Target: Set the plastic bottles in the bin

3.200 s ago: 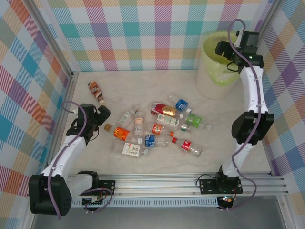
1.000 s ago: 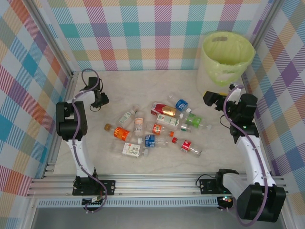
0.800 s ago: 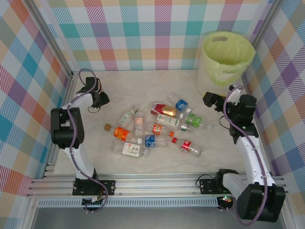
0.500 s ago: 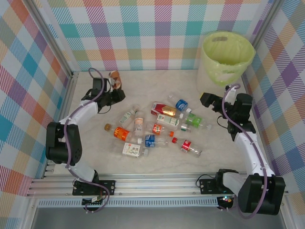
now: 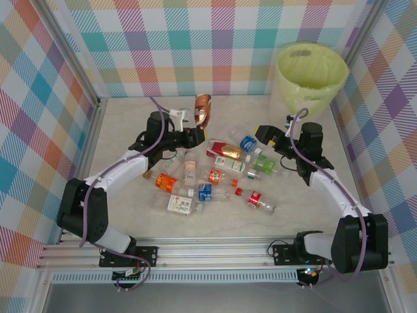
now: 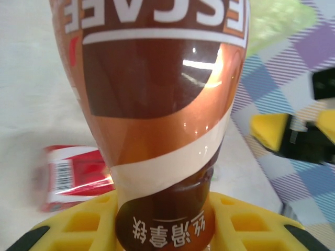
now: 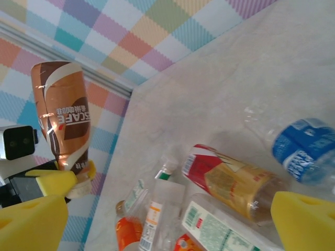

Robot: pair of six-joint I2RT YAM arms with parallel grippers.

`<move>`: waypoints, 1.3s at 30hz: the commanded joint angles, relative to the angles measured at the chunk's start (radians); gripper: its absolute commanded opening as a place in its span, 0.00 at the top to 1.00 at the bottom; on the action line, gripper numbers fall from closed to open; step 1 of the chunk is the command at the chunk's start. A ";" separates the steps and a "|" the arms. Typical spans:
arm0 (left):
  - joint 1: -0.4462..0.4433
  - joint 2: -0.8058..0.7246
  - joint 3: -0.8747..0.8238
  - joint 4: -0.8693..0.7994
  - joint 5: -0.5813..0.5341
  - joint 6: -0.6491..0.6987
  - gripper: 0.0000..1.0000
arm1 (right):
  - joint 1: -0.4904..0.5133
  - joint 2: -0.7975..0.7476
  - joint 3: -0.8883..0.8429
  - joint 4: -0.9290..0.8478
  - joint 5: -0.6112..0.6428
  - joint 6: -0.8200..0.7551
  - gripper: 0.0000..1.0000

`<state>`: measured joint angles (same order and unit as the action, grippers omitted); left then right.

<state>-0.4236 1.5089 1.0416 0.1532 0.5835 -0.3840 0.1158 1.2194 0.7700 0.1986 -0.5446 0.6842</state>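
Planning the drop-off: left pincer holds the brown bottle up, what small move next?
Probably swing the brown bottle rightward toward the bin: the left pincer grips it aloft, the bin stands far right, and the open right pincer hovers between.

Far end of brown bottle (image 6: 157,104) cut off; red-labelled bottle (image 6: 73,175) behind blurred; blue-labelled bottle (image 7: 303,146) cropped right.

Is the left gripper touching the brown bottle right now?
Touching. In the left wrist view the left gripper has its yellow pads pressed against both sides of the brown bottle, at its narrow end.
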 commanded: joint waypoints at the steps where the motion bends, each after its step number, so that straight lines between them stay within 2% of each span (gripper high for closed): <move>1: -0.042 0.004 0.025 0.095 0.139 -0.013 1.00 | 0.026 0.023 0.059 0.151 -0.079 0.082 0.00; 5: -0.084 0.034 0.054 0.112 0.219 -0.010 1.00 | 0.055 0.054 0.094 0.242 -0.159 0.109 0.00; 8: -0.117 0.053 0.082 0.114 0.276 -0.006 1.00 | 0.086 0.069 0.119 0.263 -0.170 0.102 0.00; 12: -0.164 0.084 0.120 0.089 0.291 0.007 1.00 | 0.121 0.087 0.142 0.296 -0.203 0.078 0.00; 18: -0.221 0.108 0.143 0.119 0.295 0.003 1.00 | 0.137 0.096 0.145 0.277 -0.102 0.085 0.00; 24: -0.241 0.123 0.156 0.104 0.286 0.011 1.00 | 0.140 0.094 0.165 0.213 -0.102 0.057 0.00; 28: -0.242 0.116 0.156 0.072 0.260 0.032 1.00 | 0.142 0.095 0.188 0.131 -0.119 0.025 0.11; 34: -0.242 0.114 0.178 -0.020 0.233 0.078 1.00 | 0.145 0.096 0.196 0.106 -0.164 0.004 0.29; 39: -0.242 0.112 0.181 -0.042 0.227 0.091 0.81 | 0.147 0.107 0.231 0.050 -0.171 -0.025 0.40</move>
<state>-0.6586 1.6260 1.1927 0.1406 0.8192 -0.3237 0.2565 1.3155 0.9535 0.2802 -0.6842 0.7055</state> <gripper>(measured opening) 0.352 0.610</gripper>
